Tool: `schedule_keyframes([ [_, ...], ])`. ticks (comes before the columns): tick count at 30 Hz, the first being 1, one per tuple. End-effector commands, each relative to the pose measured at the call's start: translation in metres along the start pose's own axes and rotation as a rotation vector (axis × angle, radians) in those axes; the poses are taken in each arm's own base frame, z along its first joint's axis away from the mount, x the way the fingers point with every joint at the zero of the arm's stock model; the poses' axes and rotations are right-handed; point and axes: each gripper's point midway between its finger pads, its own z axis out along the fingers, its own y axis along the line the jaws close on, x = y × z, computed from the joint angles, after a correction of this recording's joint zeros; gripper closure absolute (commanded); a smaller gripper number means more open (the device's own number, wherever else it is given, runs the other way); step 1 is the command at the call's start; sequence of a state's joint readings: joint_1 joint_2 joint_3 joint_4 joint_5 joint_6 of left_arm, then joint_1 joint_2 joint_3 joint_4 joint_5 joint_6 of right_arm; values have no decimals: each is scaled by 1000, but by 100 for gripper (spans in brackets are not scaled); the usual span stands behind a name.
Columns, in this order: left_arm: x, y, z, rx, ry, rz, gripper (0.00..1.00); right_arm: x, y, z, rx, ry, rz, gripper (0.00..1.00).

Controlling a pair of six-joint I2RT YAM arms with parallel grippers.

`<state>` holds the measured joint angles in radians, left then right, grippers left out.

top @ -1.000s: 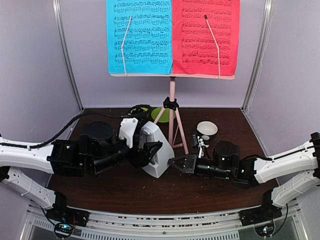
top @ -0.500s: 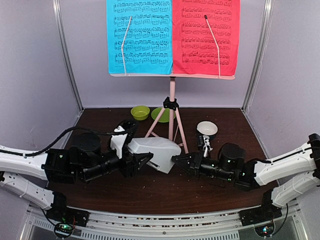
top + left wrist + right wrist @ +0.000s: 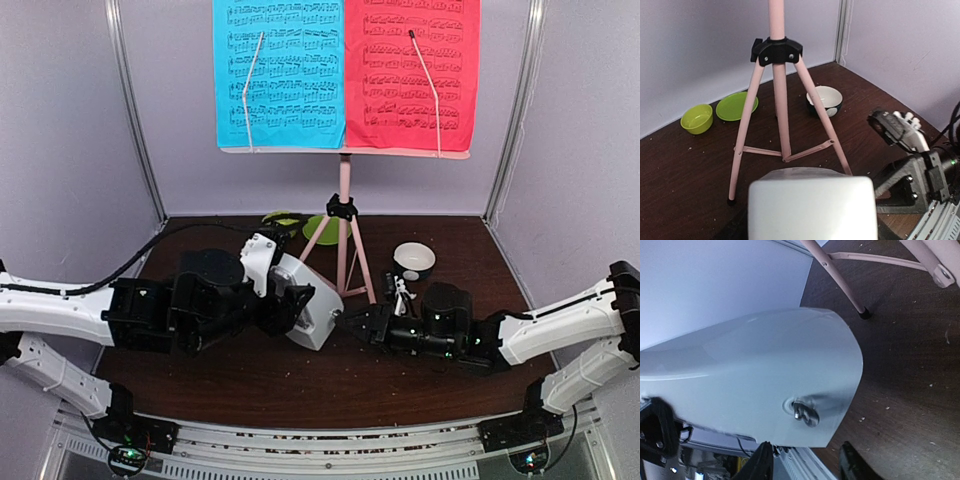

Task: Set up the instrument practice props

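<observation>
The pale pink music stand (image 3: 344, 190) stands at the back with a blue sheet (image 3: 280, 70) and a red sheet (image 3: 410, 70) on its desk. My left gripper (image 3: 285, 305) is shut on the white metronome (image 3: 312, 300), holding it tilted well above the table in front of the tripod. In the left wrist view the metronome (image 3: 810, 205) hides my fingers. My right gripper (image 3: 352, 325) is open beside the metronome's side (image 3: 755, 370). Its fingers (image 3: 761, 462) stand apart just short of the metal winding key (image 3: 805, 412), with nothing between them.
The tripod's legs (image 3: 745, 130) spread right behind the metronome. A lime green bowl (image 3: 696, 118) and plate (image 3: 736, 106) lie at the back left. A white bowl with a dark base (image 3: 414, 260) sits right of the stand. Booth walls close in the table.
The left gripper turned the metronome, then turned it back. The right gripper stayed by its side, and its fingers now stand apart.
</observation>
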<state>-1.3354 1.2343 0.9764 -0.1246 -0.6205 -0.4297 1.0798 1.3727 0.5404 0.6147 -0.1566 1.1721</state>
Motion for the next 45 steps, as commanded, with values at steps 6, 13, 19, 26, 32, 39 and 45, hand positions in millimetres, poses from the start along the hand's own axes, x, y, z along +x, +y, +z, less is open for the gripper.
schedule_keyframes([
  [6,14,2,36,-64,64,-147,100,4,-32,-36,128,-11,-94,26],
  [13,36,2,54,-82,141,-120,100,-4,-39,-61,199,-40,-151,2],
  [19,41,-16,66,11,152,-135,100,-12,-33,-67,227,-59,-194,0],
  [26,53,-42,81,102,216,-87,100,-23,-20,-65,250,-77,-247,0],
  [32,58,-46,84,138,239,-56,67,-33,-5,-64,259,-87,-290,0],
  [39,52,-32,66,123,218,-47,40,-41,10,-58,255,-96,-299,0],
  [45,48,-21,40,175,133,-64,24,-42,26,-38,238,-64,-301,0],
])
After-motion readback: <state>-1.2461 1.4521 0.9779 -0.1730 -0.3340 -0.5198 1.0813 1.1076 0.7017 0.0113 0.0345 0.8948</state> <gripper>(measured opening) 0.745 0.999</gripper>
